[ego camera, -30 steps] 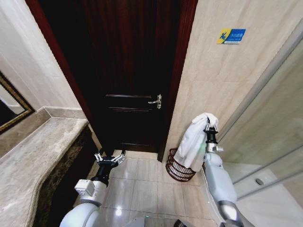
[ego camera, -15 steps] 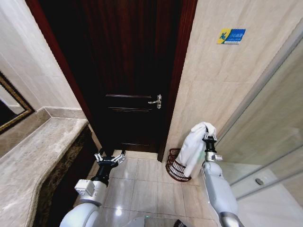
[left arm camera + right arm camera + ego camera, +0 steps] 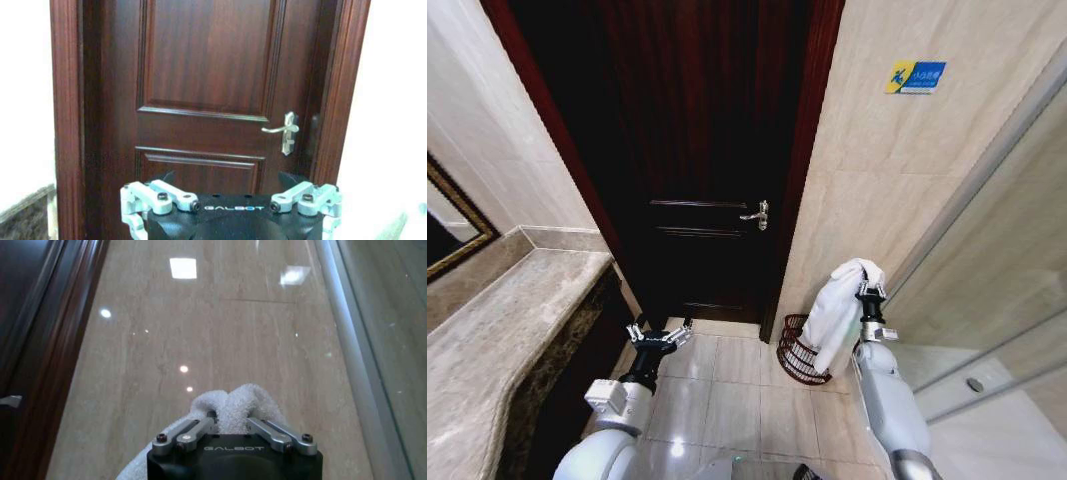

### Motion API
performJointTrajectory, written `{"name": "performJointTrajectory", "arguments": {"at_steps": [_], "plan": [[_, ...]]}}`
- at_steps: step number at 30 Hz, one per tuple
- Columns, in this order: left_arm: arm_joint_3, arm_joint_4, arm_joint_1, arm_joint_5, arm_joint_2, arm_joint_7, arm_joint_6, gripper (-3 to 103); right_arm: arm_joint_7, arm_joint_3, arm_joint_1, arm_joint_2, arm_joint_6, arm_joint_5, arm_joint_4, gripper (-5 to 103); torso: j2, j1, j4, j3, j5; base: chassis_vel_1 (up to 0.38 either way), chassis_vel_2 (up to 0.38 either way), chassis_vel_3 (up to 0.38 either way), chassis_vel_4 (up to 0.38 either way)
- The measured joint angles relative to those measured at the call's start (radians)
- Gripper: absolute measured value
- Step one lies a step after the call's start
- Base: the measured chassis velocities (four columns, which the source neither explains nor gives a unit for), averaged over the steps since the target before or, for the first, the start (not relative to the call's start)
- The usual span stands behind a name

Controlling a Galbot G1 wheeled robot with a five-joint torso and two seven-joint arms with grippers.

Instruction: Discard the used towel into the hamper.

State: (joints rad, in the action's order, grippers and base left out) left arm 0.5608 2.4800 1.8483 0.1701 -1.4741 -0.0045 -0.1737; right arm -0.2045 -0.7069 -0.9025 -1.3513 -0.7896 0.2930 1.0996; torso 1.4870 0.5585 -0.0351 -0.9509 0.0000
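Right gripper (image 3: 868,293) clamps white towel (image 3: 839,312), hanging over hamper (image 3: 798,352). Left gripper (image 3: 658,333) spread wide, idle before door (image 3: 702,150).

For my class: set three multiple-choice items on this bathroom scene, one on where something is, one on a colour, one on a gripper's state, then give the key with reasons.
1. Where does the hamper stand?
A. on the counter
B. on the floor by the door frame
C. inside the shower

2. What colour is the towel?
A. white
B. blue
C. brown

3. What is the right gripper doing?
A. open, empty
B. resting in the hamper
C. shut on the towel

Key: 1 B, the basket sits on tiles beside the dark door. 2 A, the cloth is white. 3 C, the right wrist view shows its fingers pinching the towel.
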Motion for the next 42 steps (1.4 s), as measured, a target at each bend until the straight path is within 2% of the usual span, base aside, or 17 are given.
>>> {"name": "performJointTrajectory", "arguments": {"at_steps": [9,24,31,37,42], "plan": [[0.0,0.0,0.0,0.0,0.0,0.0,0.0,100,0.034,-0.002,-0.007,0.001,-0.004,-0.003,0.022,8,0.0,0.001,-0.0001,0.0,-0.0002,-0.108,0.113,0.113,-0.115],[0.0,0.0,0.0,0.0,0.0,0.0,0.0,100,0.01,0.0,0.094,0.054,0.001,0.001,-0.032,8,0.0,0.0,-0.0001,0.0,-0.0003,-0.009,0.012,0.006,-0.007],[0.0,0.0,0.0,0.0,0.0,0.0,0.0,100,-0.011,0.006,0.041,0.038,0.009,0.067,-0.084,8,0.0,0.0,-0.0003,0.0,0.0002,0.0,0.0,0.0,0.0],[0.0,0.0,0.0,0.0,0.0,0.0,0.0,100,-0.01,-0.011,0.003,0.035,0.006,0.07,-0.107,8,0.0,0.0,0.0002,0.0,0.0,0.0,0.0,0.0,0.0],[0.0,0.0,0.0,0.0,0.0,0.0,0.0,100,0.023,-0.019,-0.04,0.018,0.039,0.04,-0.089,8,0.0,0.0,0.0,0.0,0.0001,0.0,0.0,0.0,0.0]]}}
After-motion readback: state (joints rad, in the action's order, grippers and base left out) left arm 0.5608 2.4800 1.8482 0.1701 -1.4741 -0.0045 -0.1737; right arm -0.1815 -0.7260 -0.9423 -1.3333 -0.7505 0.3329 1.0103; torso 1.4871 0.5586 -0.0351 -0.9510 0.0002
